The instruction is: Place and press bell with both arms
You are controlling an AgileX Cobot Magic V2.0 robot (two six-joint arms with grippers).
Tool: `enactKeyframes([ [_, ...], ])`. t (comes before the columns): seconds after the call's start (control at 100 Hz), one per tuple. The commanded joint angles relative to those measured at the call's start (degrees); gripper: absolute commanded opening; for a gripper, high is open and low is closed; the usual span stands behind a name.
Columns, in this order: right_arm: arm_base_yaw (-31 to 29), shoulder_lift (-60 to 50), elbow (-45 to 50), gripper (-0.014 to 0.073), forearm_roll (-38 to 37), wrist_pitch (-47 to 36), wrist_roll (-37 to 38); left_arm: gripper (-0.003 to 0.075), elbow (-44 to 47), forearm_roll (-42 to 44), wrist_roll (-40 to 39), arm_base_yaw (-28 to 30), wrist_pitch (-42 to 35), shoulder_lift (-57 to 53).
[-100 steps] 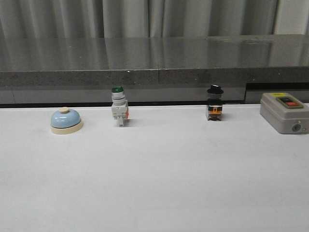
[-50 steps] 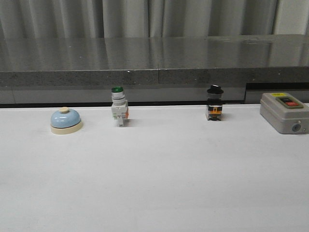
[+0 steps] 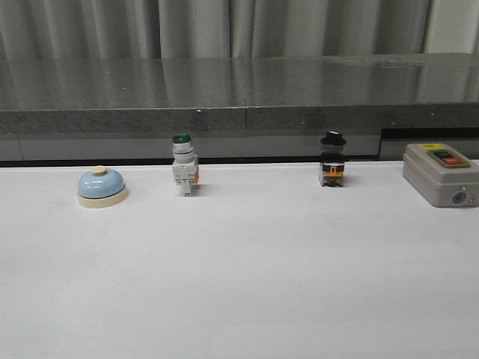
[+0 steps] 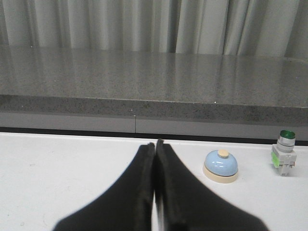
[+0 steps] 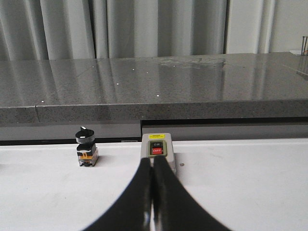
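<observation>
The light-blue bell [image 3: 102,186] with cream base and button stands on the white table at the far left. It also shows in the left wrist view [image 4: 221,166], ahead of and to one side of my left gripper [image 4: 155,143], which is shut and empty with its jaws pressed together. My right gripper [image 5: 153,160] is shut and empty, its tips in line with the grey box [image 5: 159,147]. Neither gripper nor arm shows in the front view.
A green-capped white push-button switch [image 3: 184,165] stands right of the bell. A black-knob switch [image 3: 332,159] stands further right. The grey box with a red button [image 3: 441,173] sits at the far right. A dark stone ledge [image 3: 239,108] runs behind the table.
</observation>
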Motion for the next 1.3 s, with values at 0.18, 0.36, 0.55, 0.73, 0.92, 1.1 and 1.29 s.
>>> enactKeyframes([
  [0.18, -0.3, -0.6, -0.1, -0.0068, -0.6, -4.5, -0.2, -0.0019, -12.8, -2.7, -0.4, 0.0, 0.4, 12.3],
  [0.36, -0.3, -0.6, -0.1, -0.0068, -0.6, -4.5, -0.2, -0.0019, -21.6, -2.6, 0.7, 0.0, 7.1, 22.6],
  [0.55, -0.3, -0.6, -0.1, -0.0068, -0.6, -4.5, -0.2, -0.0019, -31.3, -3.3, 4.2, 0.0, 15.5, 35.5],
  [0.73, -0.3, -0.6, -0.1, -0.0068, -0.6, -4.5, -0.2, -0.0019, -39.4, -5.1, 4.3, 0.0, 19.0, 47.4],
  [0.92, -0.3, -0.6, -0.1, -0.0068, -0.6, -4.5, -0.2, -0.0018, -47.3, -5.1, 4.4, -2.0, 21.5, 59.5],
  [1.1, -0.3, -0.6, -0.1, -0.0068, -0.6, -4.5, -0.2, 0.0106, -54.7, -5.1, 6.5, -6.0, 22.2, 70.5],
  [1.29, -0.3, -0.6, -0.1, -0.0068, -0.6, -4.5, -0.2, 0.0491, -62.1, -5.1, 7.3, -10.7, 22.7, 81.4],
])
